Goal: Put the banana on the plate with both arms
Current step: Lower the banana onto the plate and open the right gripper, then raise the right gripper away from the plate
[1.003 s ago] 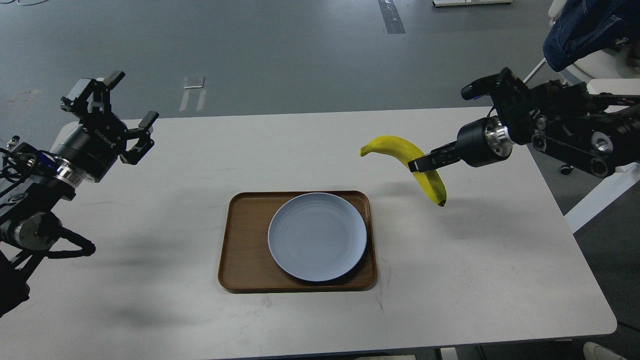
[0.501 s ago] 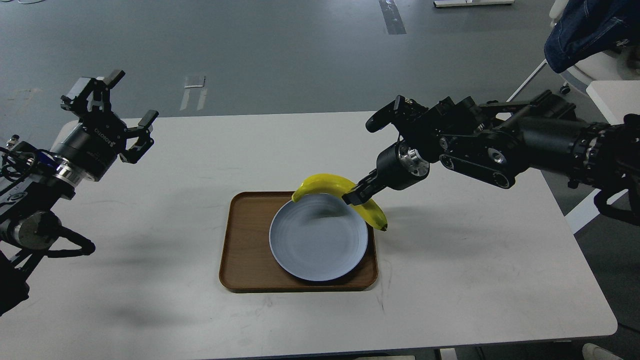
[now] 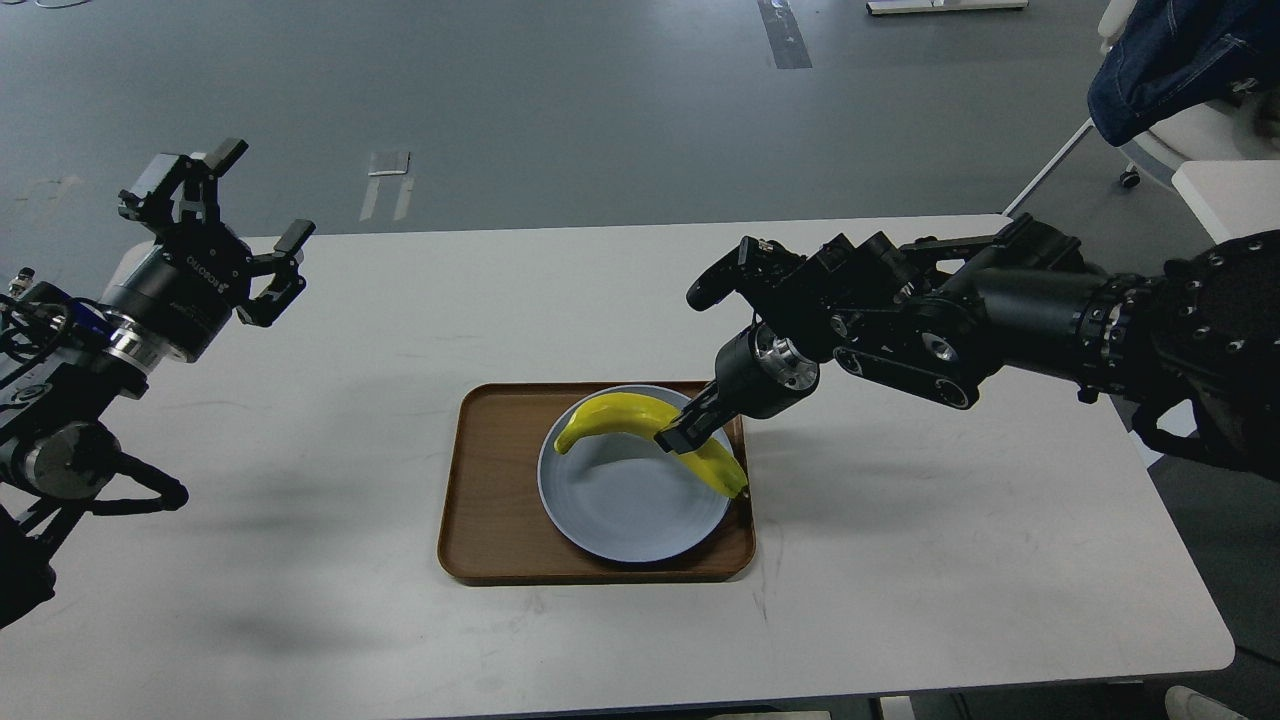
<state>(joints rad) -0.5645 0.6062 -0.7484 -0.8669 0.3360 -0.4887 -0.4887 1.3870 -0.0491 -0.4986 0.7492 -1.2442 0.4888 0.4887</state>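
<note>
My right gripper [image 3: 678, 434] holds the banana [image 3: 650, 437] over the plate [image 3: 636, 500].

My right arm [image 3: 960, 325] reaches in from the right edge, stretched leftward across the table [image 3: 950, 540] and angled down, its wrist just above the tray's [image 3: 490, 500] far right corner; the fingers are clamped on the banana near its middle. The banana arches across the far half of the plate, its dark tip at the plate's right rim; I cannot tell if it touches the plate. My left arm [image 3: 70, 400] is raised at the left edge, well apart from the tray, its gripper [image 3: 235, 235] pointing up and away with fingers spread wide and holding nothing. I count one banana, one plate, one tray, one table and two arms.
</note>
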